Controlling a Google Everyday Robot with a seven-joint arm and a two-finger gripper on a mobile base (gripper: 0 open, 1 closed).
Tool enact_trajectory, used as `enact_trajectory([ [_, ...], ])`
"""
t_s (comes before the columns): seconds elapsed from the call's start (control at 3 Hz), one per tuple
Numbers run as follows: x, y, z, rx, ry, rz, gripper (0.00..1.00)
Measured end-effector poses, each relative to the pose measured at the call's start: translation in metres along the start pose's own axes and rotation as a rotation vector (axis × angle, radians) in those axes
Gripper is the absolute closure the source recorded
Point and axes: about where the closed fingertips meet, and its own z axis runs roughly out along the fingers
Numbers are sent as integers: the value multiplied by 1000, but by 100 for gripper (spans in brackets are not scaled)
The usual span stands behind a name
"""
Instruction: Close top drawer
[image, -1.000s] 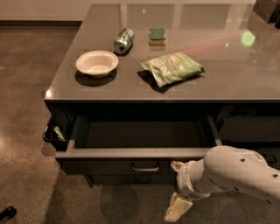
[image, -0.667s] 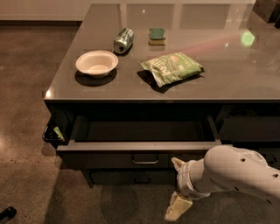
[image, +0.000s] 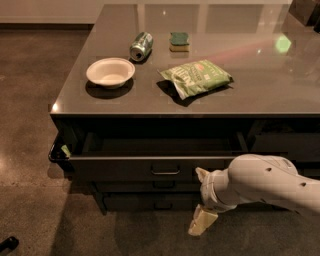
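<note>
The top drawer (image: 125, 167) is a wide dark grey drawer under the counter, pulled out partway. A strip of its inside shows above the front. Its small metal loop handle (image: 165, 171) sits at the middle of the front. My gripper (image: 201, 199) is on the white arm that comes in from the right, just right of the handle and in front of the drawer stack. Its fingers are spread one above the other. The upper fingertip (image: 201, 173) is at the drawer front, though contact is not clear. The lower one (image: 201, 222) hangs toward the floor. It holds nothing.
On the grey counter (image: 260, 95) are a white bowl (image: 110, 72), a can on its side (image: 141, 46), a green sponge (image: 179, 41) and a green snack bag (image: 196, 77). Two like drawer fronts (image: 160, 186) sit below. A neighbouring stack (image: 280, 145) stands right. A dark object (image: 7, 244) lies on the floor.
The top drawer has slid in toward the counter, so less of its inside shows. My gripper has moved forward with it, staying right of the handle.
</note>
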Motion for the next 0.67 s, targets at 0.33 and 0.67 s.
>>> enact_trajectory([
  [0.33, 1, -6, 1, 0, -20, -2, 0],
  [0.67, 12, -26, 5, -37, -81, 41, 0],
])
